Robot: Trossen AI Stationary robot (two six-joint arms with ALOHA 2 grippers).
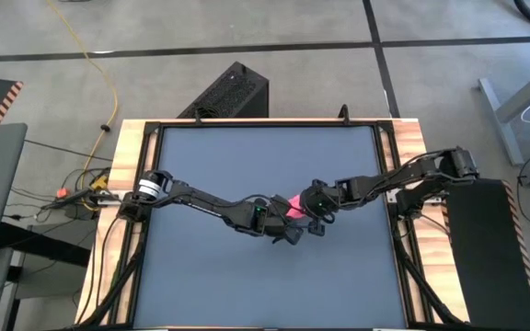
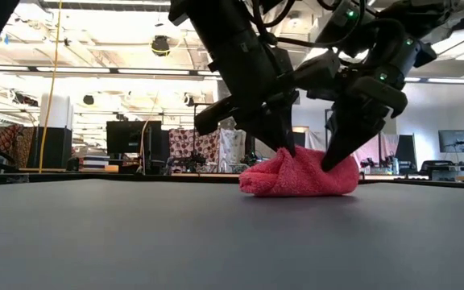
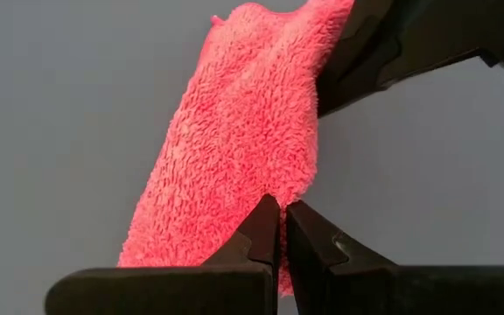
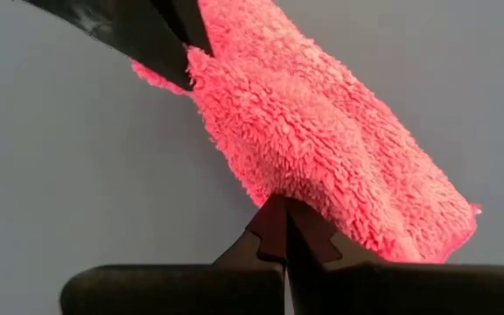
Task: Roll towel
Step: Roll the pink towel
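Towel, small, pink and fluffy (image 2: 300,179), lies bunched on the grey desk mat (image 1: 247,175), partly rolled. Left gripper (image 3: 280,229) and right gripper (image 4: 283,219) each pinch one side of it. Next they should turn it over together.

Towel (image 3: 234,149) is pink terry-type cloth, fuzzy looped pile, matt, rough-looking; mat (image 1: 265,165) under it is dark grey, smooth, matt, with a faint sheen in the low view. Left gripper (image 3: 280,229) and right gripper (image 4: 280,223) fingers look like black hard plastic, smooth, semi-matt with soft highlights on the edges. Table (image 1: 129,147) edge is light wood with visible grain, framed by black rails, material unclear; floor (image 1: 274,37) around is grey, mottled, matt like concrete.
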